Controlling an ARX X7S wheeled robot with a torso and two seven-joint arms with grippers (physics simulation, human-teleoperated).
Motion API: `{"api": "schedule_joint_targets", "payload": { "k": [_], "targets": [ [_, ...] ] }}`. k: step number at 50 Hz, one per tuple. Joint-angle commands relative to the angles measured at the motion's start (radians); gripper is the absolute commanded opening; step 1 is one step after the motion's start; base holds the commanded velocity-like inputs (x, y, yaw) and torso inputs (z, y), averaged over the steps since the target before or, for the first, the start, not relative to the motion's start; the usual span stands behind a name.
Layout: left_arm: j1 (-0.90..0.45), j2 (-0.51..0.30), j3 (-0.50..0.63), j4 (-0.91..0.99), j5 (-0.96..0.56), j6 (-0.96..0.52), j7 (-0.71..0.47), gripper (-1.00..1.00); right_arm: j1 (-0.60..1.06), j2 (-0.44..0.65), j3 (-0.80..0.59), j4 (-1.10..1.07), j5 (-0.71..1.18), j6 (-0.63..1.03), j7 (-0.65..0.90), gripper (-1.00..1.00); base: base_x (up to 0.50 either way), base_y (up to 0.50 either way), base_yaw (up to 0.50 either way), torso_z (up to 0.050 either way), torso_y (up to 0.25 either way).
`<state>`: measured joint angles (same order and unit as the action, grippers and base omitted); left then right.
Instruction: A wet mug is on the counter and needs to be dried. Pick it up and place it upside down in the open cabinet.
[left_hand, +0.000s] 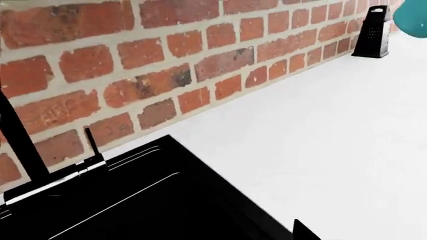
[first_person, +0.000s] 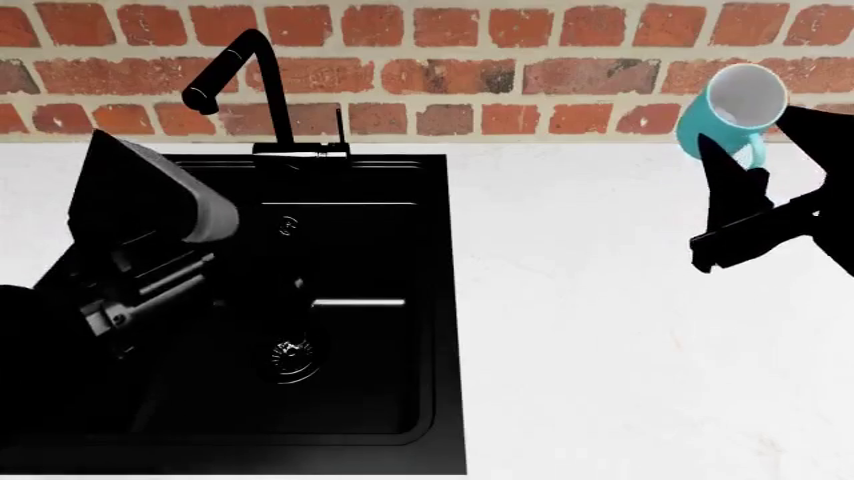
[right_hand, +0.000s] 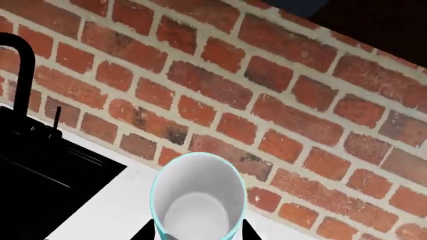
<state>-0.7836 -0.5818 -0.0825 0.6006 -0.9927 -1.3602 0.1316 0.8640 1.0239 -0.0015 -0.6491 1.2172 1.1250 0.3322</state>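
Head view: left gripper (first_person: 147, 285), idle over the sink (first_person: 360, 300), jaw state I cannot tell. Right gripper (first_person: 734, 200) pinches the mug (first_person: 731, 110), raised before the brick wall (first_person: 534, 60). Carrying step; next, I judge, invert toward the unseen cabinet.

Teal mug (first_person: 731, 112) aloft above counter (first_person: 587, 300)
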Motion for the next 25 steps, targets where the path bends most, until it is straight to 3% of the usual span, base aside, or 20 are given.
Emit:
{"api": "schedule_joint_targets", "payload": {
  "k": [1,7,10,13,19,25],
  "targets": [
    [-0.126,0.052,-0.036,-0.05,-0.448,-0.203,-0.248,1.0,-0.131,0.17,-0.091,-0.335,-0.469,-0.25,-0.163,-1.0,0.0,0.0,0.0,0.0,0.01],
    [-0.201,0.01,0.061,-0.174,-0.703,-0.174,-0.449,1.0,-0.204,0.367,-0.447,-0.397,-1.162,-0.481,-0.12,-1.0,0.0,0.0,0.0,0.0,0.0],
    [-0.225,0.001,0.096,-0.209,-0.742,-0.161,-0.478,1.0,-0.241,0.363,-0.575,-0.391,-1.535,-0.494,-0.149,-1.0,0.0,0.0,0.0,0.0,0.0],
    [-0.239,0.005,0.104,-0.191,-0.701,-0.155,-0.436,1.0,-0.266,0.345,-0.662,-0.352,-1.793,-0.529,-0.168,-1.0,0.0,0.0,0.0,0.0,0.0],
    [-0.254,0.028,0.104,-0.136,-0.578,-0.105,-0.341,1.0,-0.302,0.303,-0.752,-0.284,-2.054,-0.597,-0.18,-1.0,0.0,0.0,0.0,0.0,0.0],
    [-0.297,0.036,0.137,-0.197,-0.712,-0.094,-0.455,1.0,-0.323,0.264,-0.807,-0.211,-2.281,-0.645,-0.177,-1.0,0.0,0.0,0.0,0.0,0.0]
  ]
}}
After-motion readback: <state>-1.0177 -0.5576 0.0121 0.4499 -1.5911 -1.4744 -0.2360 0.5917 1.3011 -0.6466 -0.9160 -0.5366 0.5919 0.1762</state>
